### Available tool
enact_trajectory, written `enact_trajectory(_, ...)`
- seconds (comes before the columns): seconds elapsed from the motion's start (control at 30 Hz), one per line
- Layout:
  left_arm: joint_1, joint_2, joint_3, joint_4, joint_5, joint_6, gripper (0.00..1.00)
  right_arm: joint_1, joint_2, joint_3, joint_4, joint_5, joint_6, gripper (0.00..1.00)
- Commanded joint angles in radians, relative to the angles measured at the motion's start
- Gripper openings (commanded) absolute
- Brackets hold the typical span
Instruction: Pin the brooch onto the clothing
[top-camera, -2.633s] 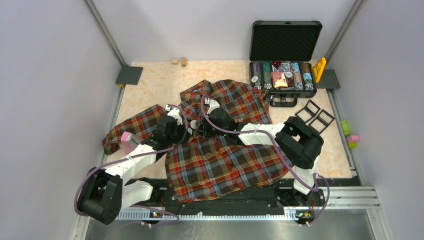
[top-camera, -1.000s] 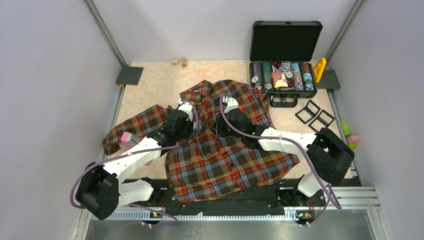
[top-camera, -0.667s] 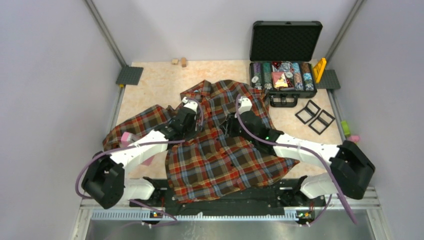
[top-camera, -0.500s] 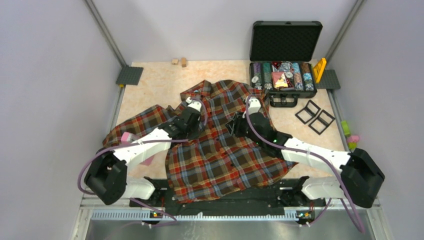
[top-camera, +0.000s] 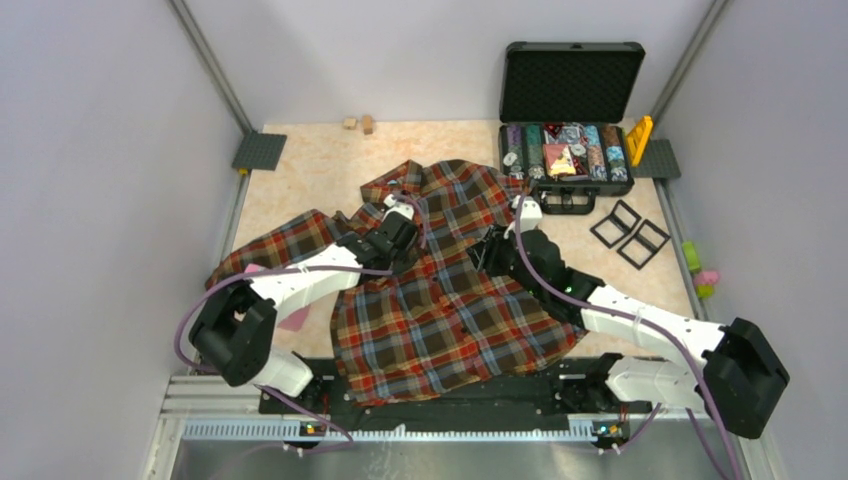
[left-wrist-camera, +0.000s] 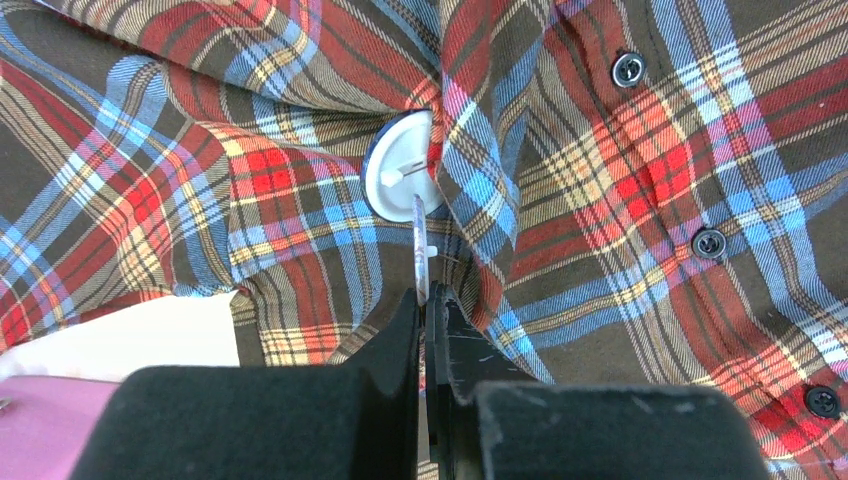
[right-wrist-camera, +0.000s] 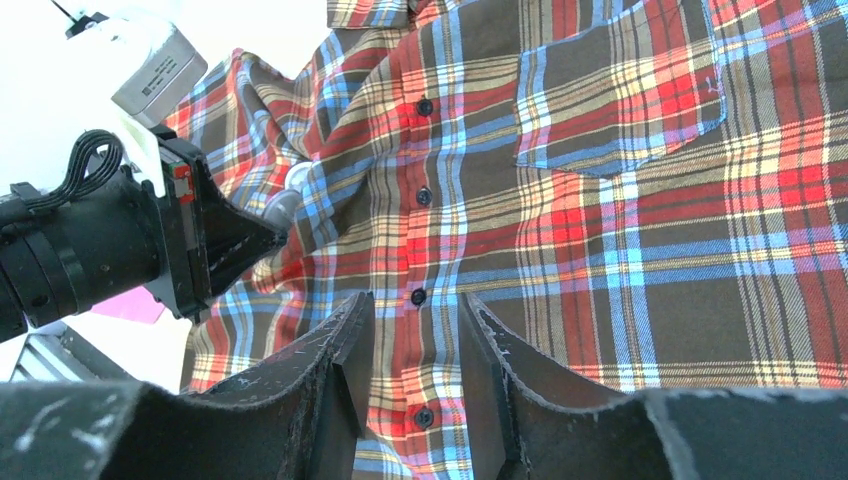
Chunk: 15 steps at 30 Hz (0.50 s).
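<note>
Brooch (left-wrist-camera: 395, 180) sits at folded shirt (left-wrist-camera: 620, 220) edge, a second round disc clenched in left pincer (left-wrist-camera: 425, 300), right pincer (right-wrist-camera: 415, 305) parted

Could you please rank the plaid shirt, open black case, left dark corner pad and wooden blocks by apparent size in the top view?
1. Plaid shirt, largest.
2. Open black case.
3. Left dark corner pad.
4. Wooden blocks, smallest; the two look alike.

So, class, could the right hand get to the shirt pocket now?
Probably yes: the right hand hangs open over the shirt, and the pocket lies uncovered ahead, nothing between them.
</note>
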Motion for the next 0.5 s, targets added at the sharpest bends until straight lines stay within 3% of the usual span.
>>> enact_trajectory(0.0,-0.014,0.021,0.057,-0.013,-0.029,-0.007,0.0,-0.009,-0.028,0.002,0.024,0.013,0.001,0.38)
enact_trajectory(0.33,-0.047,0.114,0.131,-0.087,-0.089,-0.002,0.0,-0.012,-0.032,0.0,0.023,0.012,0.004,0.39)
enact_trajectory(0.47,-0.056,0.105,0.12,-0.053,-0.053,-0.009,0.0,-0.012,-0.029,-0.002,0.022,0.013,0.004,0.39)
